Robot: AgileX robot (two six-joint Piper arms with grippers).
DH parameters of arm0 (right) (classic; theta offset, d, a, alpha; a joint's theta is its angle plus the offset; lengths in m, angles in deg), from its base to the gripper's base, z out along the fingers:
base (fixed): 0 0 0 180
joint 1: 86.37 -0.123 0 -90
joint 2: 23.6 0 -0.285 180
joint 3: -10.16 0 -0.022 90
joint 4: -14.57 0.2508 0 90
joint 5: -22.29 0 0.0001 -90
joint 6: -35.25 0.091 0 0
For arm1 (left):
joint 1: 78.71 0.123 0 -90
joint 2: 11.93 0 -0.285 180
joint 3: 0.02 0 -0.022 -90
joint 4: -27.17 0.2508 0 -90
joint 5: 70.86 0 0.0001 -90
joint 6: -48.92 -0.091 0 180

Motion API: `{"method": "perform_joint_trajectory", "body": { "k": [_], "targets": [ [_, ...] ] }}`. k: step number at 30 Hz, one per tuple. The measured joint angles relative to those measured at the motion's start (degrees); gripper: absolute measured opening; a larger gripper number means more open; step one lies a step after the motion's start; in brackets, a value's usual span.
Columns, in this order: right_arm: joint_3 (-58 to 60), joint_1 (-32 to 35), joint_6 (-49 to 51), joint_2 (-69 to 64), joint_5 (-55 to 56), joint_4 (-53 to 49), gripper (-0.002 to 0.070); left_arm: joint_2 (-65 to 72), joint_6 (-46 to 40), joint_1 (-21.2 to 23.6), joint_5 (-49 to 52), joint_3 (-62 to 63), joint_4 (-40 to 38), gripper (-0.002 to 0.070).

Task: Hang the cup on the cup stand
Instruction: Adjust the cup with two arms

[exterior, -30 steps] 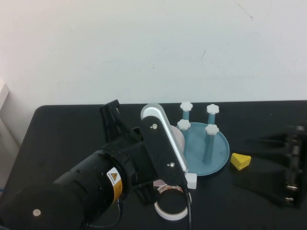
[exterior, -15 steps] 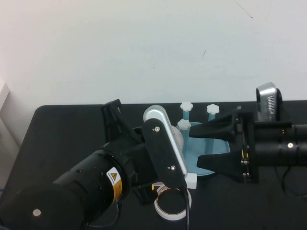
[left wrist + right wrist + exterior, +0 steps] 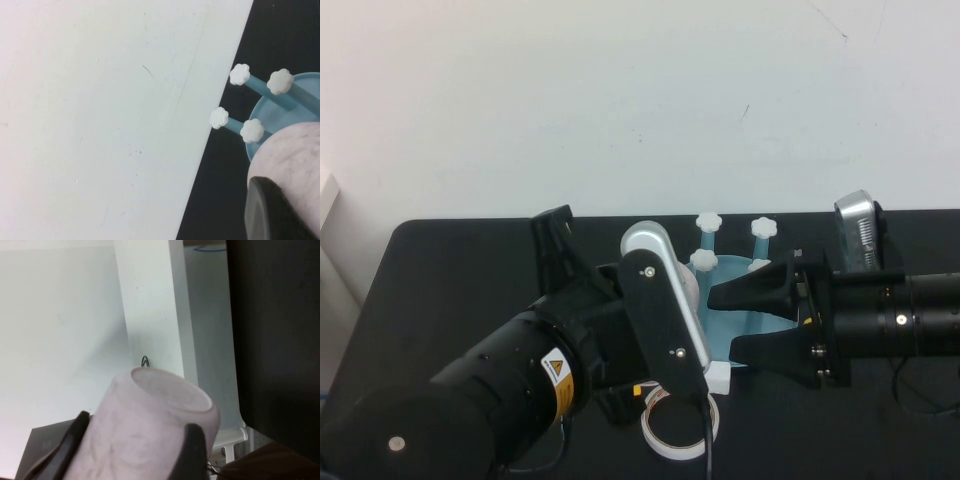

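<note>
The cup sits gripped in the left pincer, raised above the desk just beside the cup stand. A second ago the right pincer was parked far right; now it has swung in, jaws spread, reaching over the stand toward the cup. This looks like a handover before hanging.

Black table, white wall behind.
</note>
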Motion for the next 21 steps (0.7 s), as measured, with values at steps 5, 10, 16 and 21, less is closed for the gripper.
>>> {"method": "perform_joint_trajectory", "body": {
  "k": [5, 10, 16, 21],
  "targets": [
    [0.00, 0.00, 0.00, 0.00, 0.40, 0.09, 0.0572, 0.00, 0.00, 0.00, 0.13, 0.00, 0.00, 0.0017],
    [0.00, 0.00, 0.00, 0.00, 0.40, 0.09, 0.0572, 0.00, 0.00, 0.00, 0.23, 0.00, 0.00, 0.0017],
    [0.00, 0.00, -0.04, 0.00, -0.44, 0.09, 0.0572, 0.00, 0.00, 0.00, 0.25, 0.00, 0.00, 0.0017],
    [0.00, 0.00, -0.13, 0.00, -0.44, 0.09, 0.0572, 0.00, 0.00, 0.00, 0.35, 0.00, 0.00, 0.0017]
  ]
}}
